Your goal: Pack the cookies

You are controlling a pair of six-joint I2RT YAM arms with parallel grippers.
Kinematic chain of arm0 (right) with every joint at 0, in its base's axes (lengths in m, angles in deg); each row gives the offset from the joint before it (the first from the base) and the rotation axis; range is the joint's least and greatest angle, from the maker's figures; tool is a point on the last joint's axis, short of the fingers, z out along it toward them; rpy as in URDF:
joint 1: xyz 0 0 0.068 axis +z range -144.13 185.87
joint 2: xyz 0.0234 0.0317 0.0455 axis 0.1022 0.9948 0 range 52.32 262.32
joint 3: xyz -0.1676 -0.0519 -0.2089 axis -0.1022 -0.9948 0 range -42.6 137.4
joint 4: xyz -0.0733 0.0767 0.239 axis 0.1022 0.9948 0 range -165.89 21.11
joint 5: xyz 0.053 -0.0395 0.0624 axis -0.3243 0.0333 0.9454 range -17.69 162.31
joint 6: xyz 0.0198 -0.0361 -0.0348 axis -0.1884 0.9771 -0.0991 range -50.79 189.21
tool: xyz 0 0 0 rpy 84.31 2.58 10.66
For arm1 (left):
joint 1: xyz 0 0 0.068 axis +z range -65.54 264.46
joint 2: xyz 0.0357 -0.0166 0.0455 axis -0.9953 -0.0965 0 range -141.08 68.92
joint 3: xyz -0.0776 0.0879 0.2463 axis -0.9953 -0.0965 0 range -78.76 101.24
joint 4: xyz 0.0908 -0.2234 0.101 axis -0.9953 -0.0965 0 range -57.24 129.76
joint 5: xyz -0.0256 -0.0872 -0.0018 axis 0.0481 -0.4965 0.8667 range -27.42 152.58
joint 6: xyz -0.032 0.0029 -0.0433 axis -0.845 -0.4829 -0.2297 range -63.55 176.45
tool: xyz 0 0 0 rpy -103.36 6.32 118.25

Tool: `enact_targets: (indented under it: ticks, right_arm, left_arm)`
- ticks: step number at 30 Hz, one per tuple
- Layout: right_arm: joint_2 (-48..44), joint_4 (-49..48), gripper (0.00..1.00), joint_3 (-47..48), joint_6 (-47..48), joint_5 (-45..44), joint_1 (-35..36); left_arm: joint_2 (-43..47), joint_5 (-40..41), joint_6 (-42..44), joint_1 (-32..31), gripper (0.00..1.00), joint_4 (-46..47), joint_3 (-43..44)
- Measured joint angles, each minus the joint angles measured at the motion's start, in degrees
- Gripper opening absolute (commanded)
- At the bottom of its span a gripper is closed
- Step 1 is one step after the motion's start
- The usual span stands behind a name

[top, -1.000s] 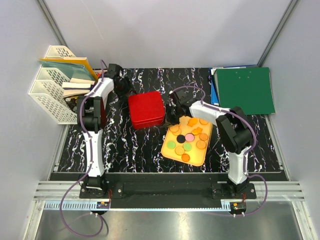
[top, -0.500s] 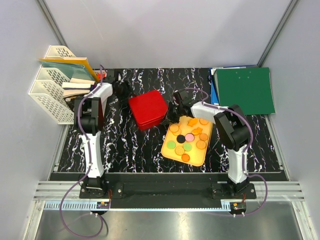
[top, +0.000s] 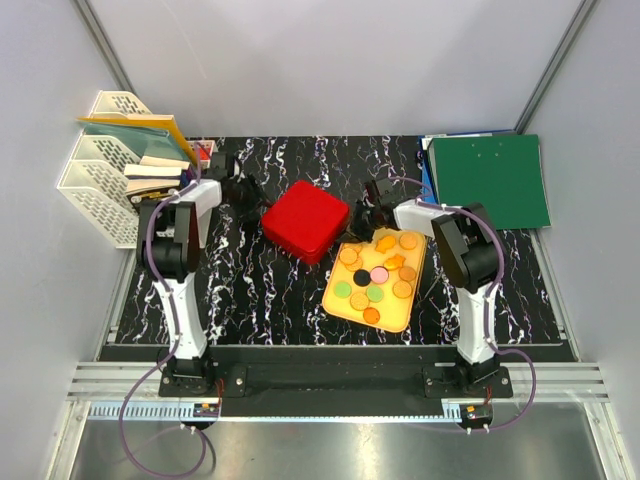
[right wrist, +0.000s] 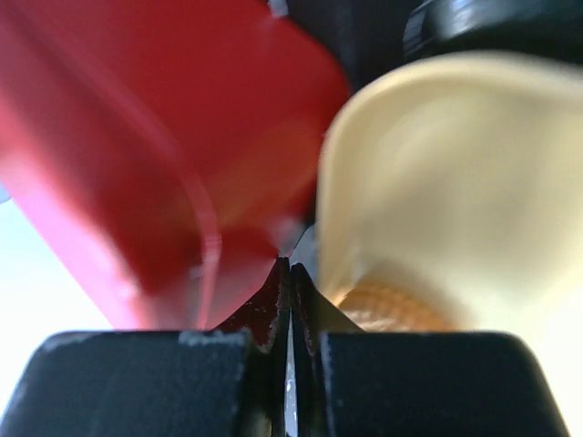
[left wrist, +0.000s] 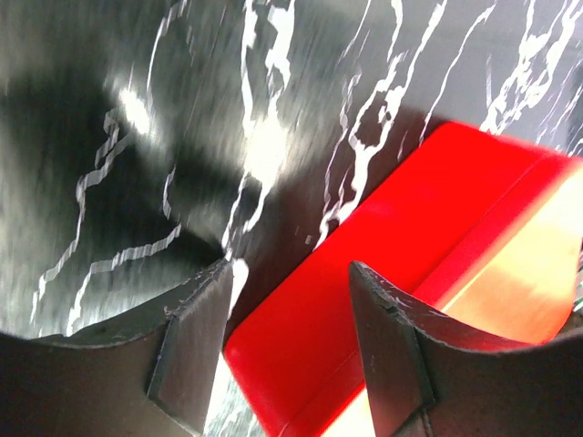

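Observation:
The cookies point(top: 375, 277), small round and flower-shaped biscuits, mostly orange with two green, a pink and a black one, lie on the yellow tray point(top: 402, 320). A closed red box point(top: 298, 222) sits turned like a diamond left of the tray. My left gripper point(top: 258, 198) is open at the box's left corner; in the left wrist view that red corner point(left wrist: 301, 337) lies between the spread fingers point(left wrist: 193, 339). My right gripper point(top: 364, 218) is shut and empty, low in the gap between the box point(right wrist: 137, 164) and the tray wall point(right wrist: 437, 173); one orange cookie point(right wrist: 392, 311) shows beside it.
A white file rack point(top: 100, 170) with papers stands at the back left. A green folder point(top: 490, 180) lies on blue ones point(top: 427, 172) at the back right. The black marbled mat point(top: 250, 290) ends at a rail along the near edge.
The red box has turned counter-clockwise and slid slightly right. My left gripper has moved nearer, to the box's corner. My right gripper has shifted right and back, staying shut.

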Motion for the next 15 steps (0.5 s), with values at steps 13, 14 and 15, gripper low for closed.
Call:
enact_targets:
  ticks: [13, 14, 15]
  right_arm:
    - [7.17, 1.51, 0.00, 9.88, 0.11, 0.04, -2.69]
    - [7.39, 1.53, 0.00, 10.32, 0.11, 0.04, -2.73]
    - [7.80, 1.70, 0.00, 11.13, 0.26, 0.02, -2.78]
  left_arm:
    - [11.30, 3.69, -1.44, -0.02, 0.60, 1.51, -15.15]
    - [11.96, 4.15, -1.55, -0.09, 0.61, 1.40, -15.82]
    - [12.41, 4.59, -1.64, -0.24, 0.62, 1.36, -16.33]
